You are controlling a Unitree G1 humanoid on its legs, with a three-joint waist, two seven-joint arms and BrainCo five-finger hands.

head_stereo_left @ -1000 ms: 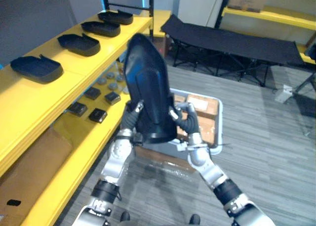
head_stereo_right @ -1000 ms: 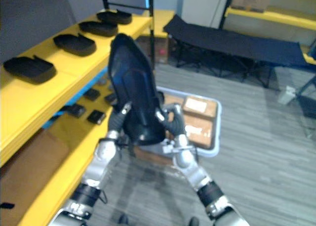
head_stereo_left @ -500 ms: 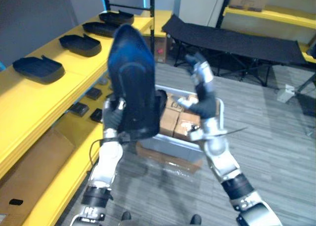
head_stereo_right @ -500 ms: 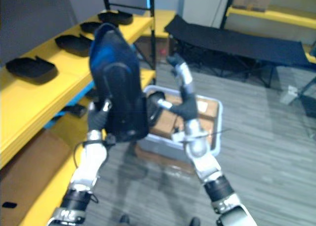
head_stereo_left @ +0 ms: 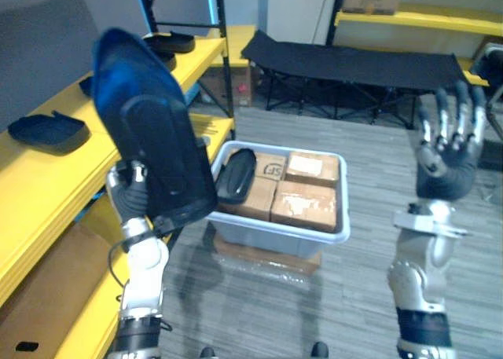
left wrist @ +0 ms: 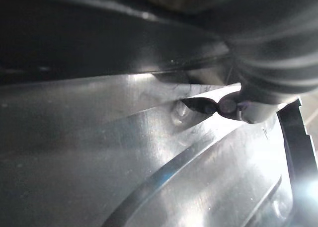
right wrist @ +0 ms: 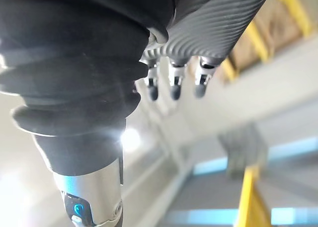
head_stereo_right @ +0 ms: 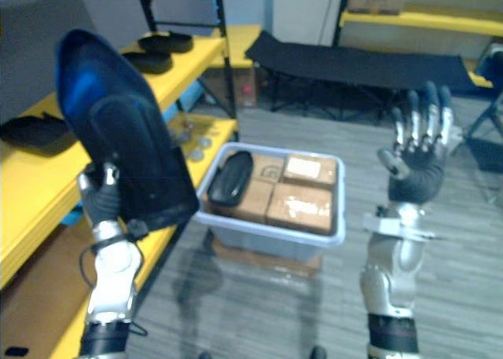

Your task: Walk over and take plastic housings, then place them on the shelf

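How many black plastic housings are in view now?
6: one housing in the left hand; one in the grey bin; four on the yellow shelf, one mostly behind the held housing. More may hide.

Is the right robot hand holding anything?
No, the right robot hand is raised open and empty; the left robot hand holds the housing.

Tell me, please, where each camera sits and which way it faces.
Left eye view: head, looking down; left hand holding plastic housing, right hand raised open.
Right eye view: same scene, slightly aside, over grey bin.
Left wrist view: left wrist, close against the housing.
Right wrist view: right wrist, facing upward past its fingers.
Both eye views share hands, housing, bin.
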